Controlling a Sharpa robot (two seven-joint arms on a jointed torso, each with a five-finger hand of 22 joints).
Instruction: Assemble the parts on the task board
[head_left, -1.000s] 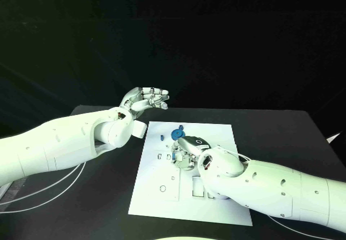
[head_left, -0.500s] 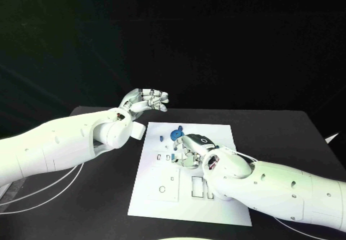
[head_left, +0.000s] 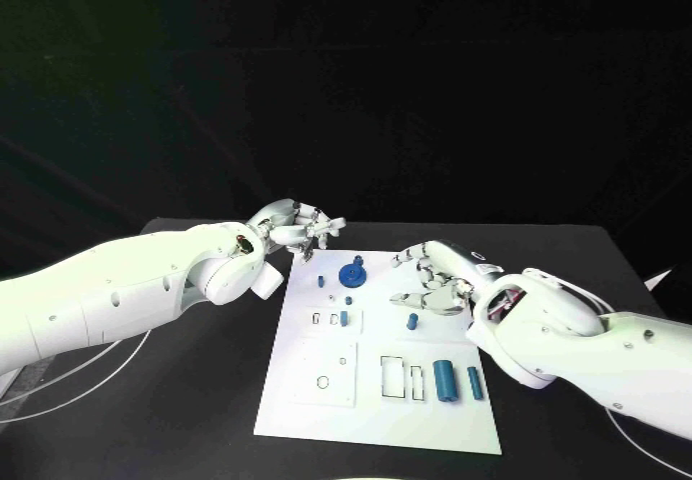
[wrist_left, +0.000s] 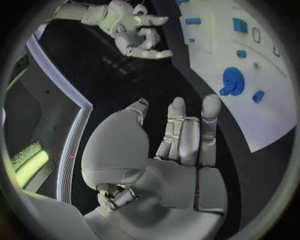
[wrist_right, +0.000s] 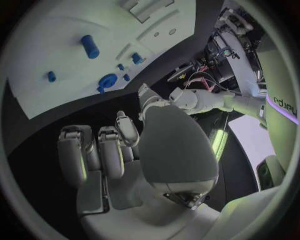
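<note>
The white task board (head_left: 320, 408) lies in the middle of the black table. A blue gear (head_left: 352, 273) stands near its far end, with small blue parts (head_left: 413, 321) around it and two blue cylinders (head_left: 444, 381) nearer me. My left hand (head_left: 297, 229) hovers by the board's far left corner, fingers apart, holding nothing. My right hand (head_left: 440, 276) hangs over the board's far right edge, fingers loosely spread and empty. The left wrist view shows the left hand's straight fingers (wrist_left: 187, 132), the gear (wrist_left: 232, 81) and the right hand (wrist_left: 134, 29). The right wrist view shows the gear (wrist_right: 107, 80) and a cylinder (wrist_right: 89, 46).
Rectangular slots (head_left: 392, 373) and small outlined recesses (head_left: 325, 381) mark the board's near half. Black table surface (head_left: 577, 260) surrounds the board on all sides. Pale cables (head_left: 58, 390) trail off the table's left side under my left arm.
My right hand has lifted off the board's middle and drawn back to its right edge, uncovering the blue parts. My left hand has moved slightly toward the board's far left corner.
</note>
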